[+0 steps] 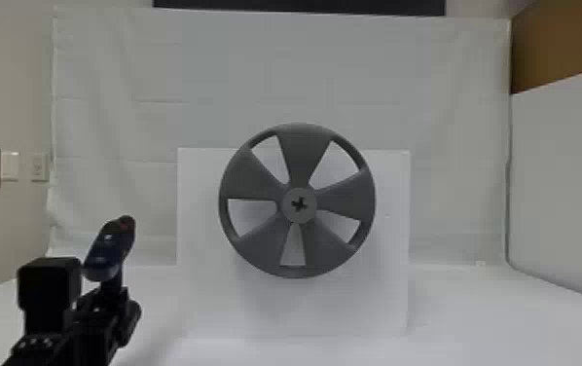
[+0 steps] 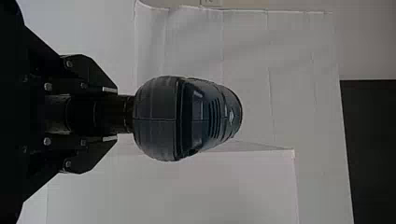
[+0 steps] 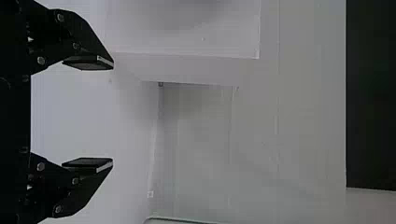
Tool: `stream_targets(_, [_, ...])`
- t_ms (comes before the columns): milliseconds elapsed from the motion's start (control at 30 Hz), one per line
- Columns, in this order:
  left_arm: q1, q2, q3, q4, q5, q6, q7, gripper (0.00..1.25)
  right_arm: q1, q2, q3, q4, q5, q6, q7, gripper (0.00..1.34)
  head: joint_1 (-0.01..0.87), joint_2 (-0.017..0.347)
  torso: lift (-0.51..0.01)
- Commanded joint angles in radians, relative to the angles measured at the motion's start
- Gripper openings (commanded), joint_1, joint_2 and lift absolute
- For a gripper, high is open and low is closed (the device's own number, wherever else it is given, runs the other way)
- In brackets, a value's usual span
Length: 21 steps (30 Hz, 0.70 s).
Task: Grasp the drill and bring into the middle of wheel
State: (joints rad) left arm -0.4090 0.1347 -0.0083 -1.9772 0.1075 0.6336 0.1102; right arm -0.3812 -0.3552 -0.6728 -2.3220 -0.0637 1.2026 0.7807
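In the head view my left gripper (image 1: 110, 297) is at the lower left, shut on the lower part of the dark blue drill (image 1: 109, 248), whose body stands tilted above it. The left wrist view has the left gripper (image 2: 112, 114) closed around the black handle, with the rounded drill body (image 2: 187, 119) beyond the fingertips. The grey wheel (image 1: 300, 160) is upright at the centre, a cross-shaped hole in its hub; the drill is left of it, apart from it. My right gripper (image 3: 112, 116) is open, nothing between its fingers.
Behind the wheel stands a white box-like board (image 1: 197, 301) on the white table (image 1: 475, 316). A white cloth (image 1: 110, 121) hangs at the back. A white partition (image 1: 567, 185) rises on the right.
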Motion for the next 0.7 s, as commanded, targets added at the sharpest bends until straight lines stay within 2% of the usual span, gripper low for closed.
stream_targets(0, [0.024, 0.010, -0.012, -0.094, -0.002, 0.041, -0.001, 0.05, -0.001, 0.001, -0.002, 0.000, -0.002, 0.000, 0.000, 0.82, 0.000, 0.000, -0.406])
stream_targets(200, [0.070, 0.016, -0.035, -0.196, 0.012, 0.063, -0.001, 0.04, -0.001, 0.006, -0.005, 0.000, -0.002, 0.000, 0.000, 0.82, 0.000, 0.000, -0.406])
stream_targets(367, [0.099, 0.037, -0.073, -0.264, -0.009, 0.063, -0.001, 0.04, 0.002, 0.009, -0.016, 0.000, -0.010, 0.000, 0.000, 0.82, 0.000, 0.000, -0.406])
stream_targets(533, [0.118, 0.052, -0.105, -0.304, -0.014, 0.063, -0.001, 0.04, 0.005, 0.010, -0.028, 0.000, -0.014, 0.000, 0.000, 0.82, 0.000, 0.000, -0.406])
stream_targets(667, [0.130, 0.060, -0.125, -0.325, 0.018, 0.063, -0.001, 0.04, 0.005, 0.012, -0.033, -0.002, -0.019, 0.000, 0.000, 0.82, 0.000, 0.000, -0.406])
